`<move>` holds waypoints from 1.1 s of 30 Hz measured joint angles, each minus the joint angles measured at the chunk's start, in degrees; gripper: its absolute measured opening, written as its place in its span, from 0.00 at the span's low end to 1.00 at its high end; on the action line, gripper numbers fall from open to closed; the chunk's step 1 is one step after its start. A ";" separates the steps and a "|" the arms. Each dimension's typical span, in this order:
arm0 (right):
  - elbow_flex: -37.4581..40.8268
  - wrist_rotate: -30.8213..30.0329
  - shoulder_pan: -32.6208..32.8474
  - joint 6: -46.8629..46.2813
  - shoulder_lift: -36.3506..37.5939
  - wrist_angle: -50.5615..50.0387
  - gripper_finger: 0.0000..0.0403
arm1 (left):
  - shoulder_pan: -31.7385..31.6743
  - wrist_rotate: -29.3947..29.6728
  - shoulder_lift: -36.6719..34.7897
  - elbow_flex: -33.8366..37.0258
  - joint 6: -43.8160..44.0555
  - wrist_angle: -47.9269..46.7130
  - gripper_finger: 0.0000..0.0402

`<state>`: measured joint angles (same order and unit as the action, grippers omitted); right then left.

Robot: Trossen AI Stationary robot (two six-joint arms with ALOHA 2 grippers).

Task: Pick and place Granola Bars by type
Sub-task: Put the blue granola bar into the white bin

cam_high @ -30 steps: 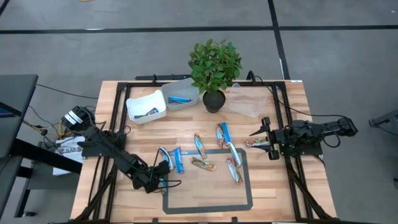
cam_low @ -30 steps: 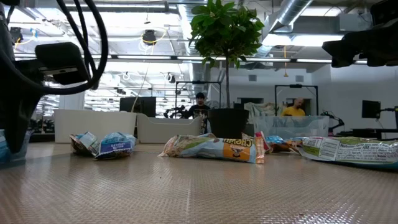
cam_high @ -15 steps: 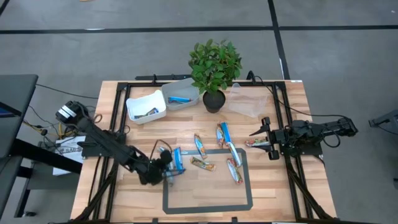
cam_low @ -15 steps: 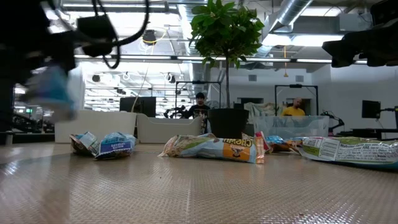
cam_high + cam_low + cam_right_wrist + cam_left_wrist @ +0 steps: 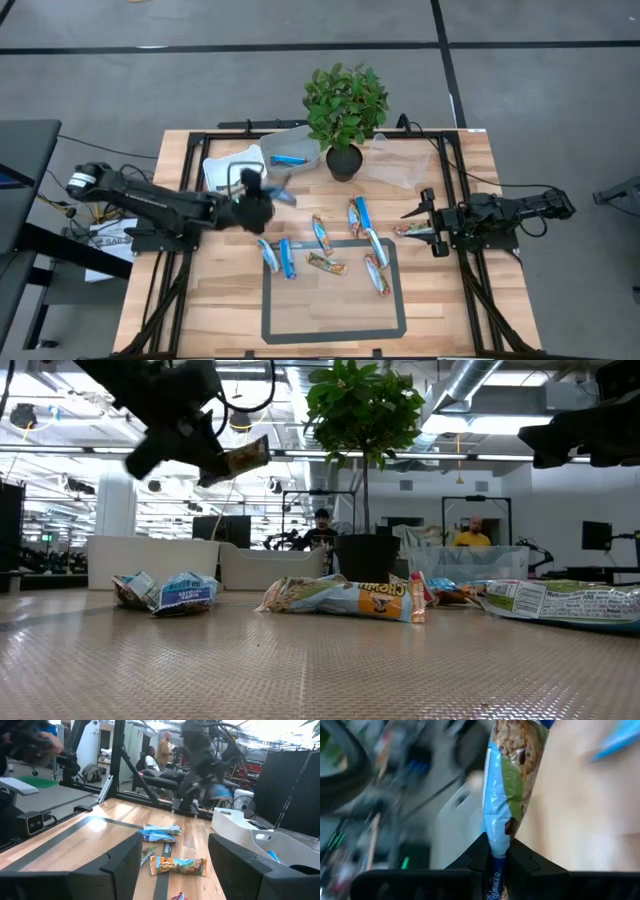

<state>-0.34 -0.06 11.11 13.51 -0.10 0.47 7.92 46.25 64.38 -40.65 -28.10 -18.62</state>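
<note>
1. a slim, shiny blue-and-white wrapped granola bar (image 5: pixel 507 795) is clenched at its lower end by the left gripper (image 5: pixel 496 851).
2. it is held aloft beside the white plastic tub (image 5: pixel 232 172).
3. the right gripper (image 5: pixel 418 216) is parked, fingers released, at the table's right edge.

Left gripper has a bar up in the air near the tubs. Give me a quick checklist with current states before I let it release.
1. Grip: left gripper pinches one end of the blue-and-white bar - ok.
2. Position: left gripper is beside the white tub, not over either tub - not ok.
3. Matching tub: the white tub - ok.
4. Height above the tub walls - cannot tell.
5. Right gripper waits at the table's right edge, away from the tubs - ok.
6. Potted plant stands right beside the clear tub; leaf clearance - cannot tell.
</note>
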 joint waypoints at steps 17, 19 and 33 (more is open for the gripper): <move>-0.02 0.01 0.00 -0.01 0.00 0.00 0.56 | -23.47 3.72 -1.81 0.01 13.42 -12.40 0.07; 0.00 0.01 0.00 0.01 0.00 0.00 0.56 | -25.94 -1.02 -1.81 0.01 16.01 -15.16 0.07; 0.00 0.01 0.00 0.00 0.00 0.00 0.56 | -34.05 -14.54 -0.50 0.05 22.30 -22.64 0.07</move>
<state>-0.34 -0.05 11.11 13.50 -0.10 0.47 -26.13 31.71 63.88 -40.60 -5.80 -41.26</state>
